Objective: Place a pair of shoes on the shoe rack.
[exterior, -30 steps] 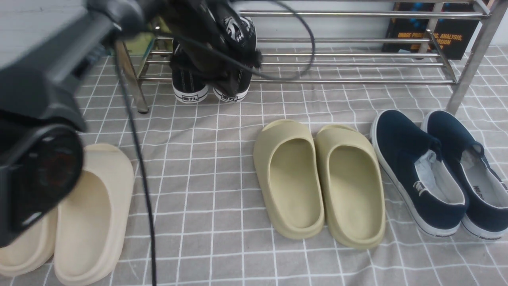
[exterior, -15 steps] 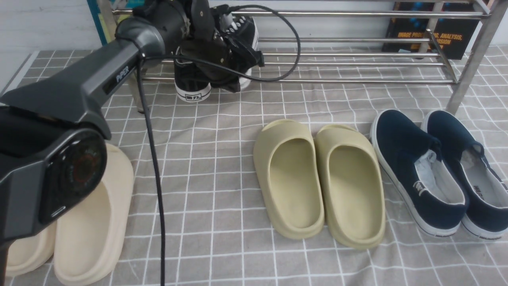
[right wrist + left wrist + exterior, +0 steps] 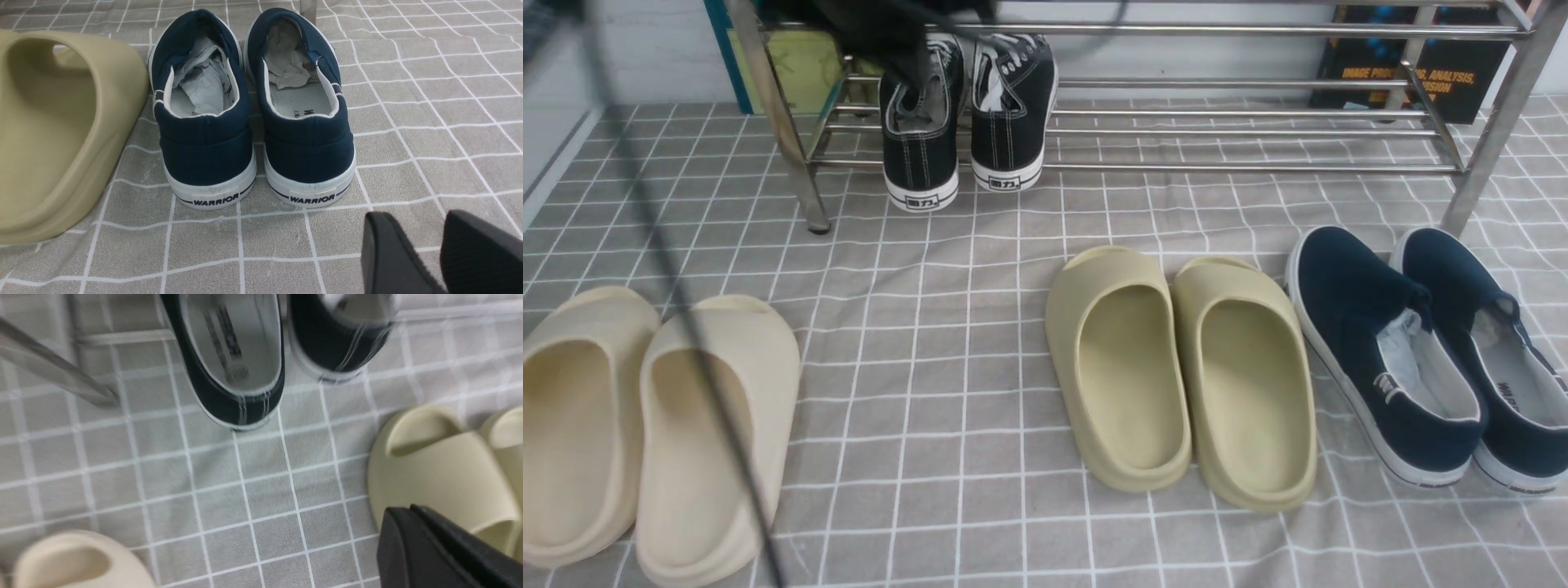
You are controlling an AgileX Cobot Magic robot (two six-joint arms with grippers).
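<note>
the shoe rack [image 3: 1258,167], one only, stands far across the worktop [image 3: 980,327]. the pair of shoes [image 3: 964,122], two black sneakers, sits on its lowest bars at the left, heels overhanging the near bar; judged from that, a brush from the left arm could tip them off. two cream slides [image 3: 645,433], two olive slides [image 3: 1176,376], two navy slip-ons [image 3: 1421,351] lie nearer. the left hand [image 3: 445,547] shows its fingers pressed together, holding nothing; the right hand [image 3: 439,249] is empty, fingers a little apart.
</note>
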